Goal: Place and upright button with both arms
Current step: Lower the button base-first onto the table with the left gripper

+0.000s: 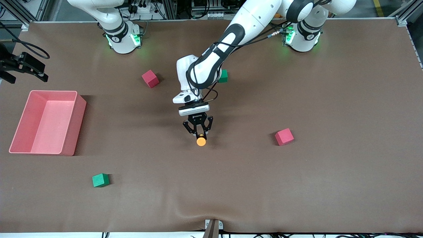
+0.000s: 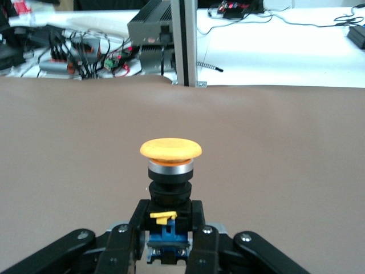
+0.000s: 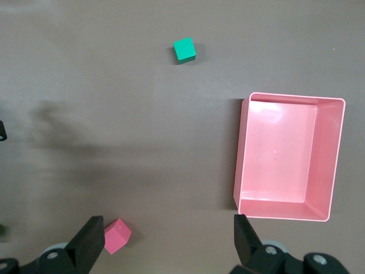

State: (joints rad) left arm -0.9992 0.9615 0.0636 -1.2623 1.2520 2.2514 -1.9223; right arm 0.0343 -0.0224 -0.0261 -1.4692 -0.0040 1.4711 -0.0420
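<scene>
Brown table mat, button at centre, pink bin toward nine o'clock. Small, light, rigid, likely top-heavy; best pinched at the black body, as left gripper clamps now. Right gripper spread wide, empty, waiting above the bin.

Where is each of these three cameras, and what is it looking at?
Front view: high across the table, facing both arms; left gripper holds the button.
Left wrist view: on the left arm, looking along its shut fingers at the button.
Right wrist view: looking down past its open right gripper.
Shared: pink bin.
</scene>
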